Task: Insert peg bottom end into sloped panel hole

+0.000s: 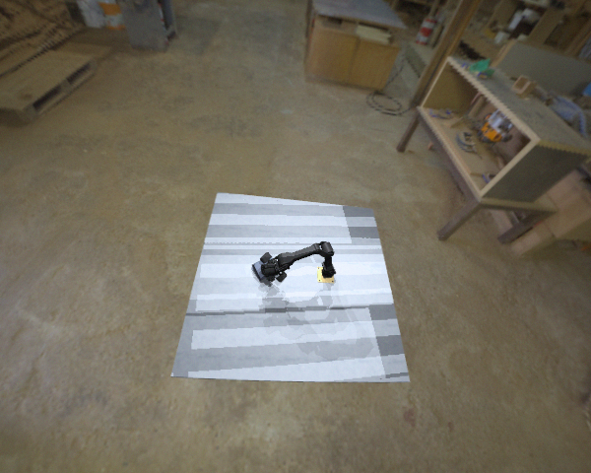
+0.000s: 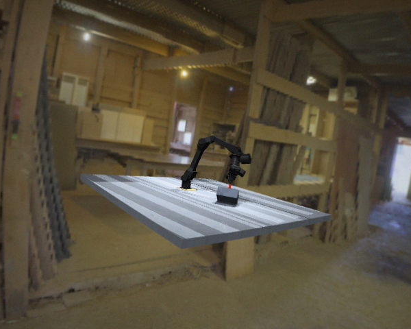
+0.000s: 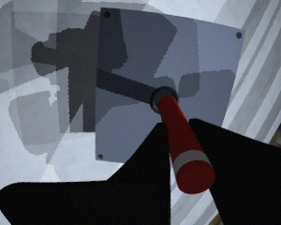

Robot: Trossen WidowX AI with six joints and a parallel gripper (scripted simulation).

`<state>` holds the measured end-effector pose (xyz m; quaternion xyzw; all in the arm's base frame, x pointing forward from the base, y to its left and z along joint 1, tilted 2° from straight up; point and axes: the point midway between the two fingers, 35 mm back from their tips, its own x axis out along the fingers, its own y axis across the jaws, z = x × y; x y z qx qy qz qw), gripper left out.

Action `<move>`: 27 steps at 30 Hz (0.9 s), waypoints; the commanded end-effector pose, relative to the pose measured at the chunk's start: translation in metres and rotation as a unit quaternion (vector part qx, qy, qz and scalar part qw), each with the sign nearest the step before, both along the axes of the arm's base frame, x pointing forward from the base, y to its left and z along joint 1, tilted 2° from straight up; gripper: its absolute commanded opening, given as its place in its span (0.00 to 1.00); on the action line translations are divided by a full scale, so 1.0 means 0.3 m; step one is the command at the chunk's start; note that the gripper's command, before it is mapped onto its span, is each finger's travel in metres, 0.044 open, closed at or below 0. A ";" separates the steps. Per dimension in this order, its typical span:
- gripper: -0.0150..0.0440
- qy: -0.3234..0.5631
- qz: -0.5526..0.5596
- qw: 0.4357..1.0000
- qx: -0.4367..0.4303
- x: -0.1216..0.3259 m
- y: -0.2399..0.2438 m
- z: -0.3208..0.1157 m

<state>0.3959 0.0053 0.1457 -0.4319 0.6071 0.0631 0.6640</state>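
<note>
Striped table (image 2: 184, 219): your gripper (image 3: 178, 150) is clamped on red peg (image 3: 184, 146), tip at panel (image 3: 135, 56) hole (image 3: 161, 96).

Woodworking shop / timber barn. Dusty dirt-and-sawdust floor (image 1: 107, 229) all round. Open-sided plywood workbench (image 1: 509, 147) w/ hand tools & an orange power tool (image 1: 494, 127) on its shelf. Wooden pallet (image 1: 35, 84) at back left, plywood cabinet (image 1: 352, 50) at back centre, coiled cable (image 1: 384, 101) on floor beside it. Exterior view: heavy timber posts & beams (image 2: 259, 106), planks stacked upright in racks (image 2: 280, 116), bare bulbs (image 2: 183, 73) overhead, white cabinet carcasses (image 2: 117, 125) along far wall, daylit doorway (image 2: 402, 166) at right.
</note>
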 end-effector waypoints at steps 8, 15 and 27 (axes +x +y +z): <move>0.25 0.001 0.001 1.000 0.000 0.002 -0.008 -0.020; 0.25 0.001 0.001 1.000 0.000 0.005 -0.013 -0.030; 0.25 0.001 0.001 1.000 0.000 0.011 -0.022 -0.048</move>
